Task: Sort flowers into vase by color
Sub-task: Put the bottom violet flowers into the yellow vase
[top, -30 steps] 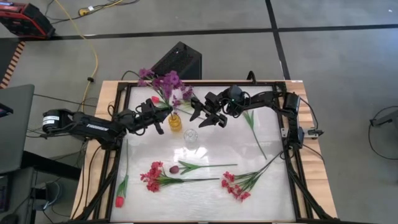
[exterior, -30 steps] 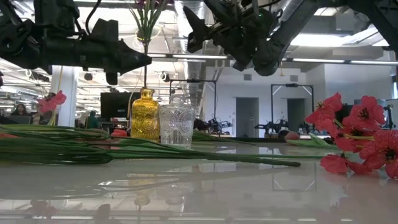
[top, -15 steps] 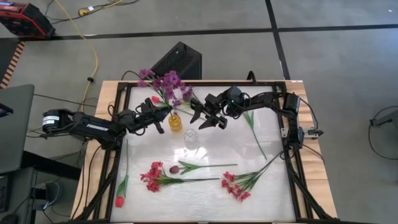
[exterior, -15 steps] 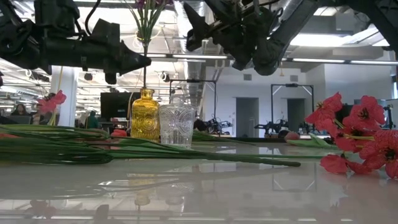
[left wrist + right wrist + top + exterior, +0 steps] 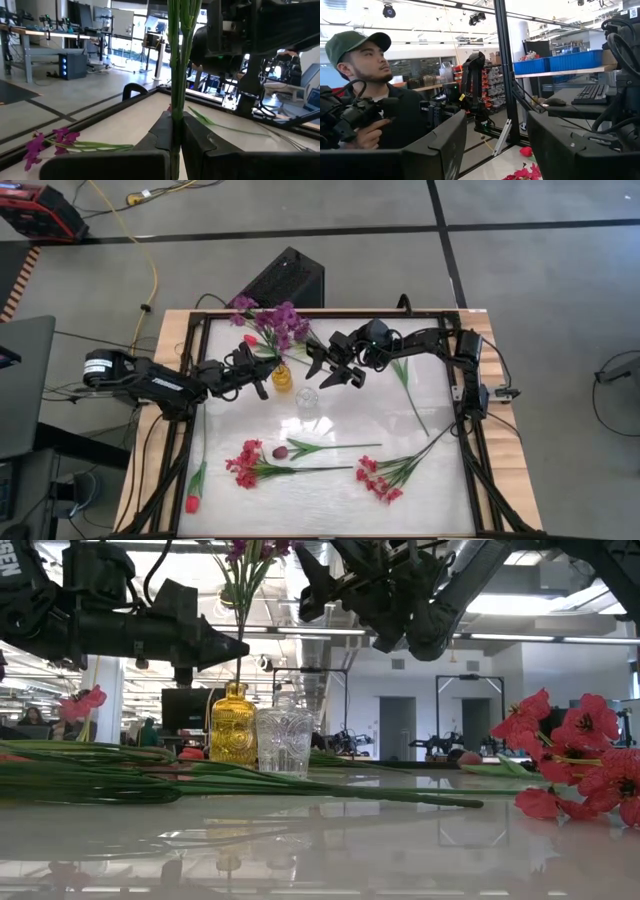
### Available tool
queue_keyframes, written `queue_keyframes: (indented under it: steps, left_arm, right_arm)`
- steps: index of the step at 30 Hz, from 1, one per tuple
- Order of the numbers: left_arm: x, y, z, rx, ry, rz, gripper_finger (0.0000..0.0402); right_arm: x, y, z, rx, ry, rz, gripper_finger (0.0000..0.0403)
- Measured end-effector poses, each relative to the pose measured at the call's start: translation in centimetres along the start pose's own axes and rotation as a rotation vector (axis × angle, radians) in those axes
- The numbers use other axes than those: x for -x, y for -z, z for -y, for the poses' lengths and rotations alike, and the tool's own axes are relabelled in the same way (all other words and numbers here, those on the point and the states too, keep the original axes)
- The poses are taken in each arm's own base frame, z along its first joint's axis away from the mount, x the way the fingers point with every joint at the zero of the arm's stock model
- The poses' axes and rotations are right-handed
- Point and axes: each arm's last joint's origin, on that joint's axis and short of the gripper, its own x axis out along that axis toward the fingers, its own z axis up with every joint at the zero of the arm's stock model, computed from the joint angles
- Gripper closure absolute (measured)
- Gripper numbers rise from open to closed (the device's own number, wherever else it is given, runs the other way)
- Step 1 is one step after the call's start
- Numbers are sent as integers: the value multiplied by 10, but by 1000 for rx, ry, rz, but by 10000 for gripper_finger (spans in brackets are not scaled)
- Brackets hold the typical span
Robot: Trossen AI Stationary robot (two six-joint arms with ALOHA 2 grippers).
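**Purple spray held over the amber vase; right end effector open and empty**

The left end effector [image 5: 262, 370] is clamped shut on the green stems of the purple blossom spray [image 5: 277, 320]. In the left wrist view the stems [image 5: 176, 75] run upright through the closed fingers [image 5: 165, 132]. The blossoms stand over the far edge of the bench [image 5: 440, 470], beyond the amber vase [image 5: 282, 376]. In the low view the stems descend to the mouth of the amber vase [image 5: 233, 724]; whether they are seated inside cannot be told.

The right end effector [image 5: 322, 368] hangs above the bench just beside the amber vase on its right, fingers spread apart with nothing between them. In the right wrist view a person in a green cap [image 5: 355, 42] shows beyond the bench.

A clear glass vase [image 5: 307, 399] stands just in front of the amber one, apart from both end effectors.

Remaining flowers lie flat on the bench, well apart from either end effector: a red-pink spray [image 5: 246, 464] near the front left, a dark maroon tulip [image 5: 281, 451] beside it, a second red-pink spray [image 5: 377, 479] at front right, a red tulip [image 5: 192, 502] at the left edge, and a leafy green stem [image 5: 410, 390] at the right.
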Motion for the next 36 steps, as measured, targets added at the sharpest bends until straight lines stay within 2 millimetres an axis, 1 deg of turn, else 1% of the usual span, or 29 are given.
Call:
queue_keyframes:
  steps: [17, 24, 27, 30, 33, 36]
  left_arm:
    - [0, -2, 1, 6, 17, 25, 400]
    - [0, -12, 3, -1, 59, 112, 400]
    - [-4, -15, 5, 0, 78, 127, 400]
    - [-11, -21, 8, -12, 115, 147, 400]
    - [-18, -27, 11, -61, 116, 162, 400]
    - [-26, -34, 13, -116, 90, 141, 400]
  right_arm:
    - [0, 0, 0, -6, 5, 4, 173]
    - [0, 0, 0, -22, 9, 7, 173]
    - [-1, -2, 1, -23, 8, 11, 173]
    - [-3, -9, 3, -2, 3, 19, 173]
    - [-3, -18, 10, -8, 21, 17, 173]
    - [-1, -24, 21, -10, 61, -4, 173]
